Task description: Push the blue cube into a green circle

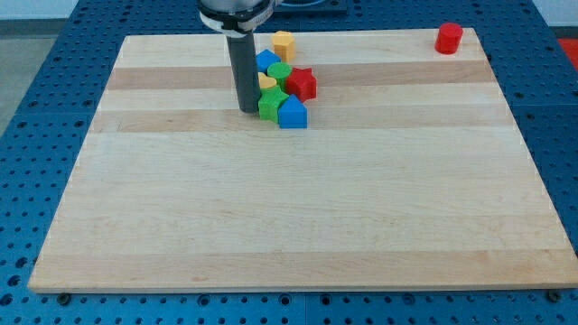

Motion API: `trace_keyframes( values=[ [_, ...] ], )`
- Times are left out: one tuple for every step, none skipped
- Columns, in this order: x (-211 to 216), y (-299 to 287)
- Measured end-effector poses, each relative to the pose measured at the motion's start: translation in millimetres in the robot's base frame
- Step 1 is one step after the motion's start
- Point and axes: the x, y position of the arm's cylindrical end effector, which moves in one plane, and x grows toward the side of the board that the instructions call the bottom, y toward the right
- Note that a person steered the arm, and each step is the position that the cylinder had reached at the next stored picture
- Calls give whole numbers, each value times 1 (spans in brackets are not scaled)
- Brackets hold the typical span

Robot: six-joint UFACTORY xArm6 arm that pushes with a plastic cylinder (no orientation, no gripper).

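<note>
My tip (248, 109) rests on the board just left of a tight cluster of blocks near the view's top centre. The cluster holds a blue block (266, 61) at its top, a green round block (279, 71) just below it, a small yellow block (266, 82), a red star (302, 84), a green star-like block (271, 105) touching or nearly touching my tip, and a blue block with a pointed top (293, 114) at the lower right. The rod hides part of the upper blue block's left side.
A yellow block (284, 44) stands apart above the cluster near the board's top edge. A red cylinder (449, 38) stands at the top right corner. The wooden board (289, 217) lies on a blue perforated table.
</note>
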Motion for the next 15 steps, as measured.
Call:
trace_keyframes(
  values=[
    [-35,-17],
    [-65,-35],
    [-78,-36],
    [-108,-32],
    [-117,-8],
    [-117,22],
    [-109,35],
    [-78,41],
    [-56,48],
    [-72,40],
    [-126,25],
    [-161,15],
    [-144,23],
    [-112,40],
    [-107,24]
  ],
)
